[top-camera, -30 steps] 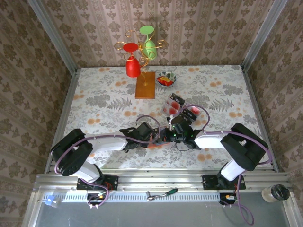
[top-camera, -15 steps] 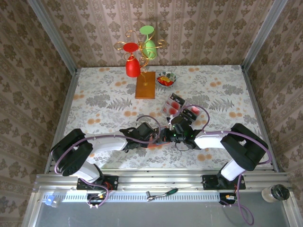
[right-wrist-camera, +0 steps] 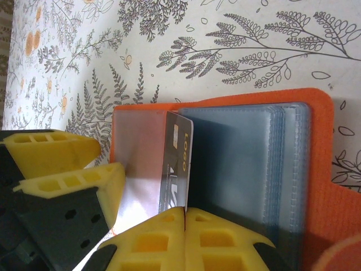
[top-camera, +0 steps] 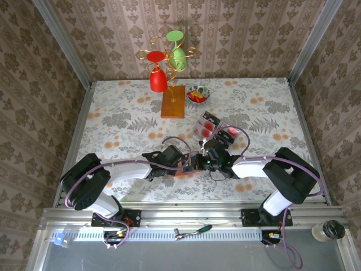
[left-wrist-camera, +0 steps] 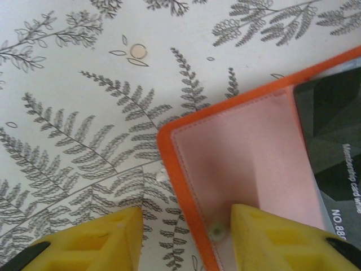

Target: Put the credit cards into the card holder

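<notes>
The orange card holder point(right-wrist-camera: 318, 169) lies open on the table, its clear sleeves fanned. My right gripper point(right-wrist-camera: 185, 212) is shut on a black credit card point(right-wrist-camera: 177, 164), which stands on edge between the pink left pocket and the sleeves. My left gripper point(left-wrist-camera: 186, 219) is open and straddles the card holder's point(left-wrist-camera: 242, 147) orange edge, one finger on the pink inside, the other over the tablecloth. The black card point(left-wrist-camera: 333, 135) shows there at the right. From above, both grippers meet over the card holder point(top-camera: 183, 171) at the table's front middle. More credit cards point(top-camera: 210, 125) lie behind them.
A wooden stand point(top-camera: 172, 101) with a red glass point(top-camera: 158, 82) and a green glass stands at the back. A small bowl point(top-camera: 197, 94) sits beside it. A red card point(top-camera: 231, 133) lies at the right within the card pile. Metal rails frame the floral tablecloth.
My left gripper has hardly moved. The right gripper's hold on the black card is unchanged.
</notes>
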Tool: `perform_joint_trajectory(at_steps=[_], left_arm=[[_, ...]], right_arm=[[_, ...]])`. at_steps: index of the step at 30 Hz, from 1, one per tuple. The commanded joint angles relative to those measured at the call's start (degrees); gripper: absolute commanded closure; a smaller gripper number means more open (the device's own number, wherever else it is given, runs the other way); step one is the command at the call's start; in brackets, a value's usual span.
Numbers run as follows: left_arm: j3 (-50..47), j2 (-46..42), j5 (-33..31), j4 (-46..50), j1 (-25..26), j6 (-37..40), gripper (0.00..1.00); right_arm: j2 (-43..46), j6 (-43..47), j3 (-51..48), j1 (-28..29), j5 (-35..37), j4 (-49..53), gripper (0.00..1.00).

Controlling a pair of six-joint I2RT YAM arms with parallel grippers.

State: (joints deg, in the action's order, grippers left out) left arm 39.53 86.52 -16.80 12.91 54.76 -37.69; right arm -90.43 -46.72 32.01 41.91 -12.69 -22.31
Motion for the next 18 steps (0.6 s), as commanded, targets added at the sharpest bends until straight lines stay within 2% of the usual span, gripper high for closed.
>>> perform_joint_trajectory(at_steps=[1,18], left_arm=[[1.50,-0.55,-1.05,1.73,-1.04,1.17,0.54],[1.77,1.11,-0.59,1.24,-2.11,1.92,0.54]], right_arm=[[0.35,-0.06,-1.21,0.45,0.25,3.19,1.00],[1.13,0.83,-0.90,0.29,0.46,5.77,1.00]])
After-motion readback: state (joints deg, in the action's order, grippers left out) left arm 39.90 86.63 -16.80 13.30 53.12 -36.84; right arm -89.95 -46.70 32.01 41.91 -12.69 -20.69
